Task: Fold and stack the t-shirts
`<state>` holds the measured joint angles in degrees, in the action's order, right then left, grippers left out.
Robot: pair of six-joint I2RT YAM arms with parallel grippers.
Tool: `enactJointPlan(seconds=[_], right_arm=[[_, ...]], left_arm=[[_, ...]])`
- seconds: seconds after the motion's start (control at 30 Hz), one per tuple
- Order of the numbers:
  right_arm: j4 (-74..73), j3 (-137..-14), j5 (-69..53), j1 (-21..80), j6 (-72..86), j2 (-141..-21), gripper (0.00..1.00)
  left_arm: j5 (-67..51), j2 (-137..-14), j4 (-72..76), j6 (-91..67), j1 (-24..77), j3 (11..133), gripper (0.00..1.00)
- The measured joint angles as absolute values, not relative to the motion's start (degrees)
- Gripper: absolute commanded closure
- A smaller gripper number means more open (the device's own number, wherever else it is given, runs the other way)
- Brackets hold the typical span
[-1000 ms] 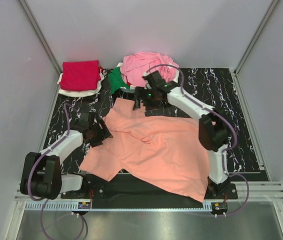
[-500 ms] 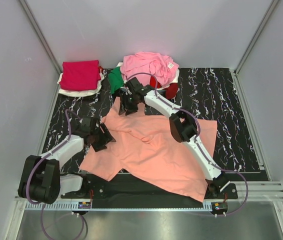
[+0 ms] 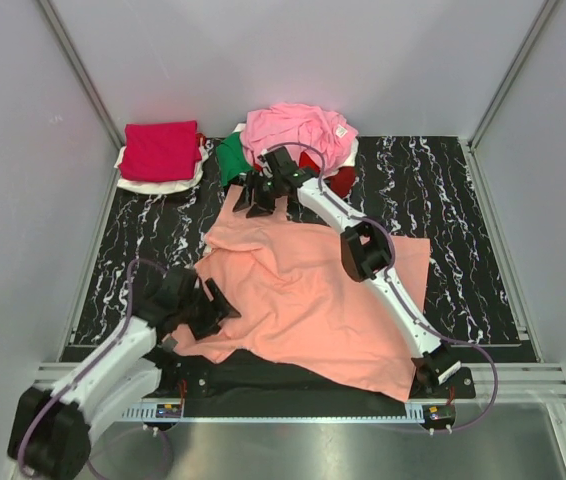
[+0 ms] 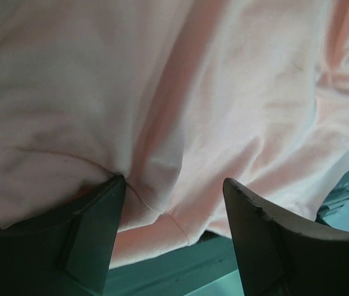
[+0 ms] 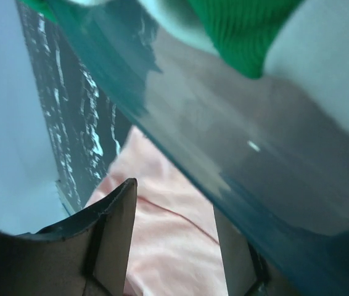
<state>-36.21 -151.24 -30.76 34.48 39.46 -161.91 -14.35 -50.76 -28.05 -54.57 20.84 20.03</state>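
Note:
The salmon-orange t-shirt (image 3: pixel 313 290) lies spread and wrinkled on the black marble mat (image 3: pixel 453 190). My left gripper (image 3: pixel 217 306) sits at the shirt's near-left edge. In the left wrist view the left gripper (image 4: pixel 173 206) is open, with a fold and hem of the shirt (image 4: pixel 162 92) lying between the jaws. My right gripper (image 3: pixel 247 198) reaches over the shirt's far-left corner, beside the green shirt (image 3: pixel 229 158). In the right wrist view the right gripper (image 5: pixel 174 240) is open above salmon cloth (image 5: pixel 168 246), with green cloth (image 5: pixel 242 31) above it.
A folded crimson shirt (image 3: pixel 161 149) rests on white cloth at the far left. A loose pile of pink shirt (image 3: pixel 295 130) and red shirt (image 3: pixel 342 181) lies at the far middle. Grey walls close in three sides. The shirt's near hem hangs past the mat's front edge.
My left gripper pulled back toward the near edge, and the shirt's left side bunched inward with it. My right gripper swung left from beside the pink pile to the shirt's far-left corner.

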Motion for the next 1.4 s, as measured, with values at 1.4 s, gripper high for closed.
enactJointPlan(seconds=[1.4], right_arm=[[-43.3,-73.3,-7.1,18.6,29.5,-94.3,0.05]], left_arm=[[-0.8,-90.1,-33.0,-38.8,24.7,68.6,0.25]])
